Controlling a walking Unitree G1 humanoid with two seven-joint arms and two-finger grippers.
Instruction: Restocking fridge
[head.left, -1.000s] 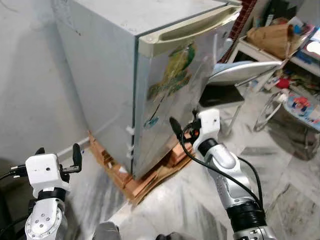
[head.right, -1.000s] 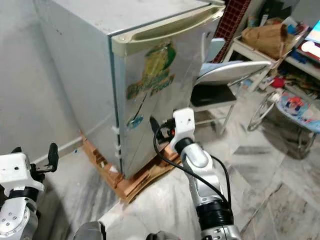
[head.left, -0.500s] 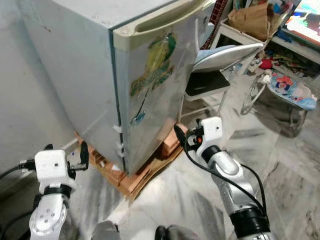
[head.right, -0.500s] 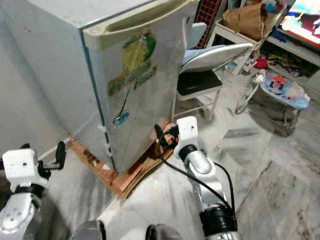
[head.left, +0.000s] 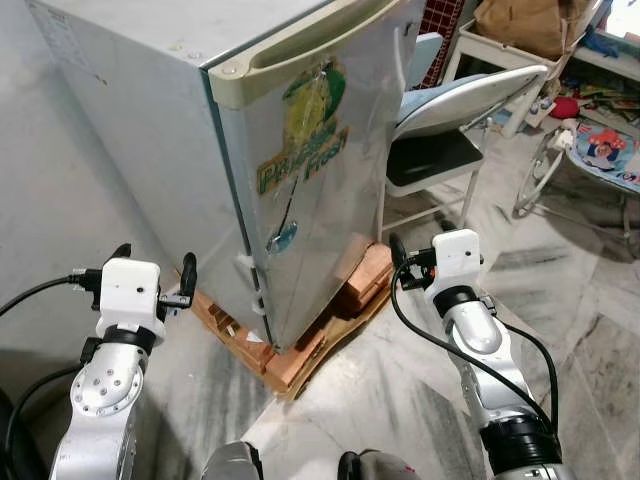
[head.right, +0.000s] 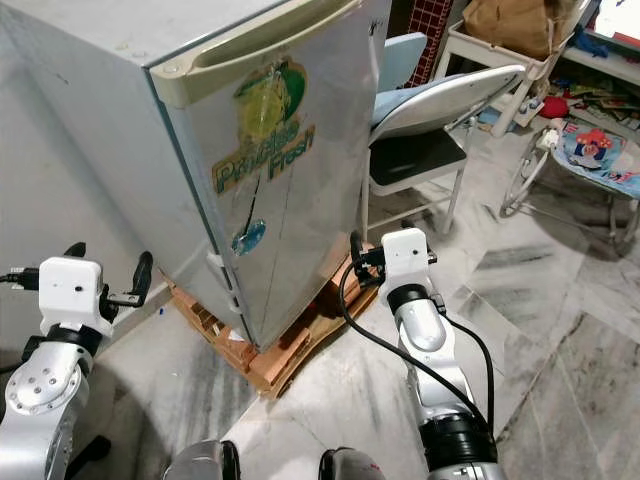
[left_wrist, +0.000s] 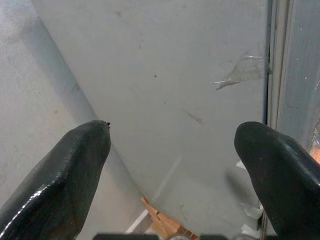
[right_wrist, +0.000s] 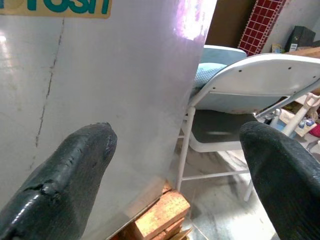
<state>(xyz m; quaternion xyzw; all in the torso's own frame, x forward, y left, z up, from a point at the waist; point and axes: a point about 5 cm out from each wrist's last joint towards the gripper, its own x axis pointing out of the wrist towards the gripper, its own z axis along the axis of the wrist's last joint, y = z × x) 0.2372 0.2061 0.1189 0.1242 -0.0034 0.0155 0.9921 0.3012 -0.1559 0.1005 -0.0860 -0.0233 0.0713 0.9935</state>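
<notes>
Your fridge (head.left: 300, 150) stood shut on a cardboard and brick base (head.left: 300, 350), directly ahead. Both grippers were open and empty: the left gripper (head.left: 155, 285) faced its side wall, the right gripper (head.left: 400, 262) its door's lower edge. A folding chair (head.left: 450, 130) crowded the door's swing side.

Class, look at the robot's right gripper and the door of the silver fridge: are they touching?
Apart. In the right wrist view the right gripper is open, with the silver fridge door and the folding chair seen beyond its fingertips, none meeting the door.
</notes>
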